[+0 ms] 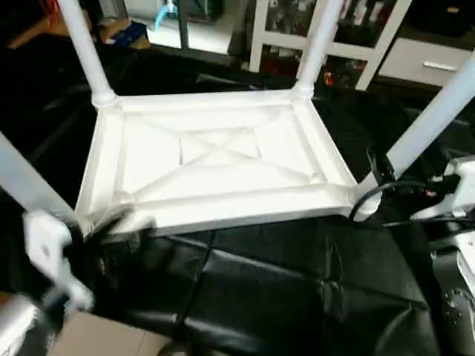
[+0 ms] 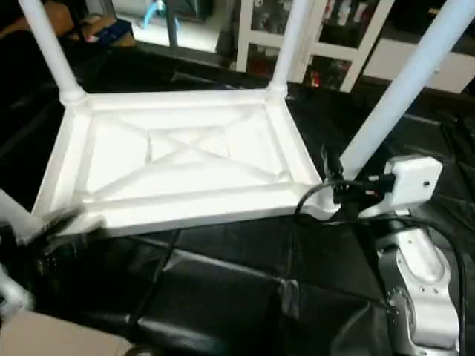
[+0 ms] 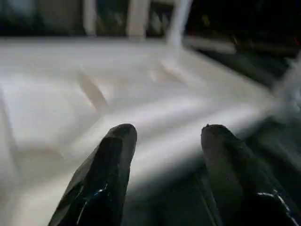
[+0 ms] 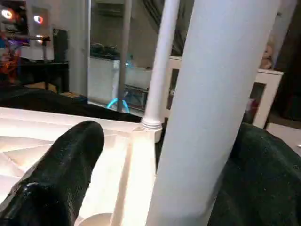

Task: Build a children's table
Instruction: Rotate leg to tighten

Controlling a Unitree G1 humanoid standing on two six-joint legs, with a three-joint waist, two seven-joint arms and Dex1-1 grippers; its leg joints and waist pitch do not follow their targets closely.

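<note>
The children's table lies upside down on a black cloth, its white X-ribbed top point(image 1: 215, 156) facing up. Four white legs stand in the corner sockets: far left point(image 1: 82, 44), far right point(image 1: 319, 37), near right point(image 1: 438, 111) and near left point(image 1: 22, 182). My left gripper point(image 3: 164, 134) is open at the near-left corner, just off the near rim, with nothing between its fingers. My right gripper point(image 2: 332, 182) is at the foot of the near-right leg point(image 4: 216, 103). One black finger point(image 4: 70, 165) stands clear of that leg, so it is open; the other finger is partly hidden behind the leg.
The black cloth point(image 1: 260, 289) covers the work surface in front of the table. A bare tiled floor shows at the near left. White shelving point(image 1: 371, 37) stands behind. A black cable point(image 2: 312, 200) loops by my right wrist.
</note>
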